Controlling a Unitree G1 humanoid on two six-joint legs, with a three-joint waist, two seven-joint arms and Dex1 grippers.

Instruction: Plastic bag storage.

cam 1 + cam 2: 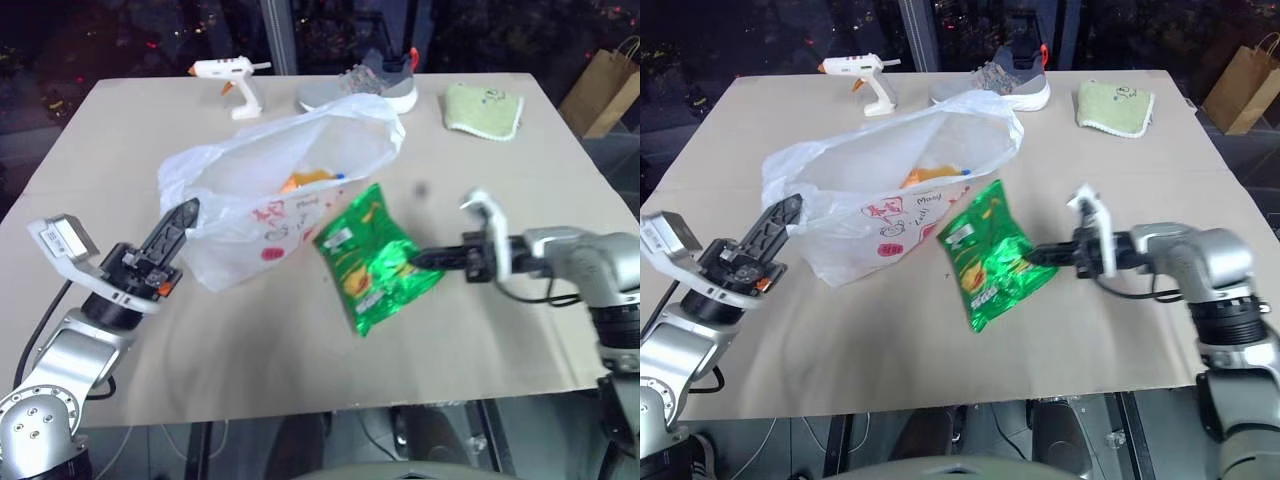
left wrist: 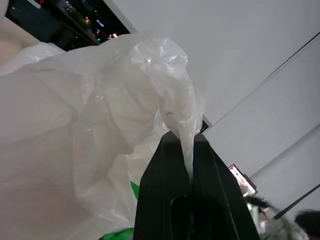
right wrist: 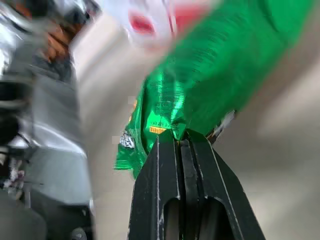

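Note:
The plastic bag (image 1: 275, 190) is thin, translucent white with red print, and lies open on the table's left half with an orange item inside. My left gripper (image 1: 182, 218) is shut on a twisted edge of the plastic bag (image 2: 175, 107), lifting it at the bag's near left side. To the right of the bag, a shiny green snack packet (image 1: 375, 260) hangs tilted just off the table. My right gripper (image 1: 416, 259) is shut on the packet's right edge, as the right wrist view confirms on the green packet (image 3: 200, 85).
A white glue gun (image 1: 235, 82), a grey shoe (image 1: 365, 85) and a green cloth (image 1: 485, 108) lie along the far edge of the cardboard-covered table (image 1: 300, 350). A brown paper bag (image 1: 605, 90) stands beyond the far right corner.

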